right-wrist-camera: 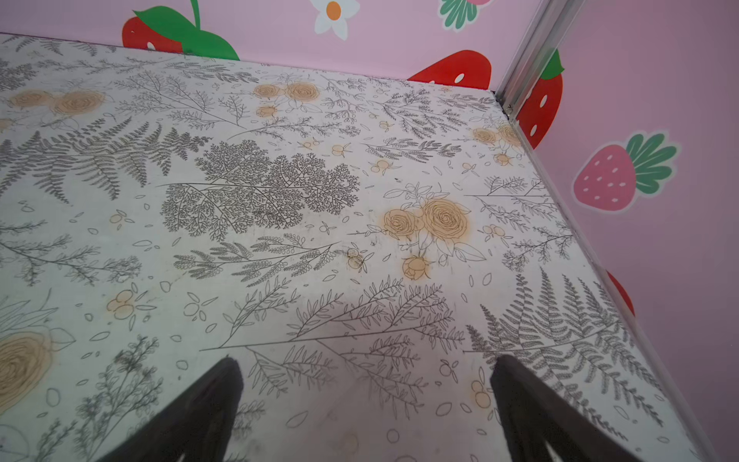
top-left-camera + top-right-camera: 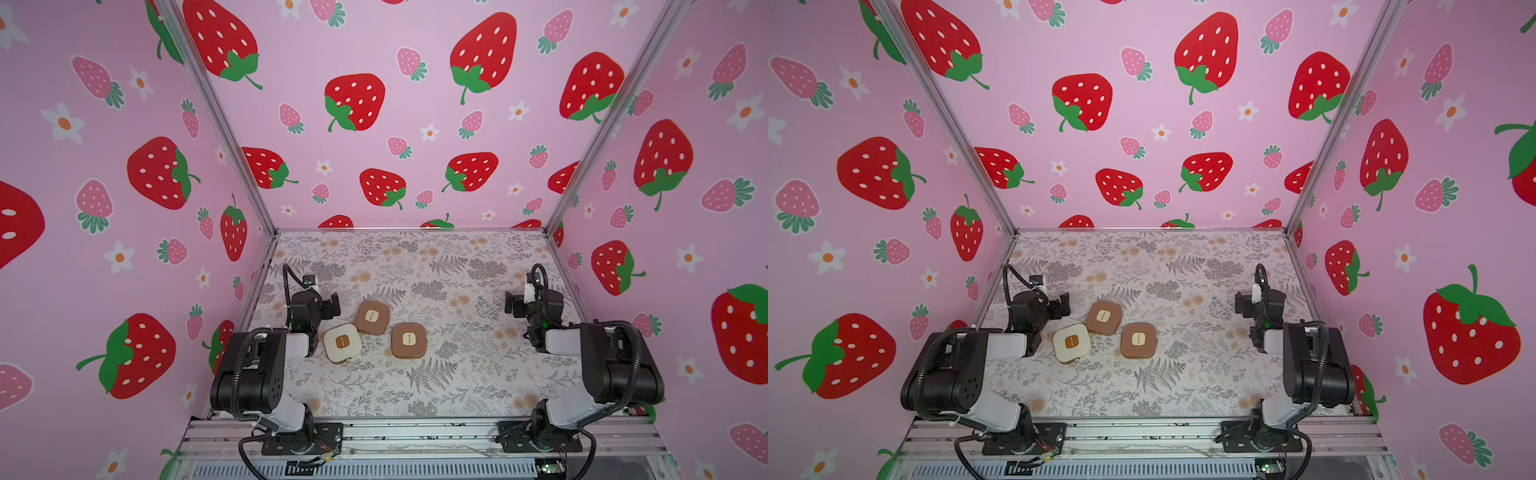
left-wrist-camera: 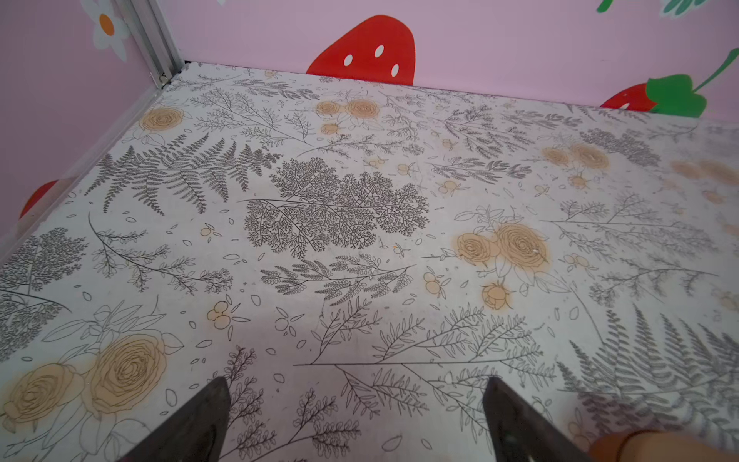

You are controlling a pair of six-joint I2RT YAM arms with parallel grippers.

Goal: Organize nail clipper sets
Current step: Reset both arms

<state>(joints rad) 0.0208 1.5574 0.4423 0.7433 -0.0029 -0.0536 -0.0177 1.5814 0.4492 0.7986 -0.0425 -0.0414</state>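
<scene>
Aluminium rail (image 2: 415, 434), foremost: behind it left gripper (image 3: 356, 382) and right gripper (image 1: 368, 360) are being held splayed and empty, while cream case (image 2: 342, 343), far brown case (image 2: 372, 317) and near brown case (image 2: 409, 340), shut and crowded beside the left gripper, are probably being exposed to neighbour-knocking by wide jaws.

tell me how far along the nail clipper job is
Looks not yet done: the cream case, far brown case and near brown case lie shut but askew on the table, no loose tools visible. In hand: nothing; the left end effector and right end effector are open and empty. Left: perhaps only straightening the uneven cluster.
</scene>
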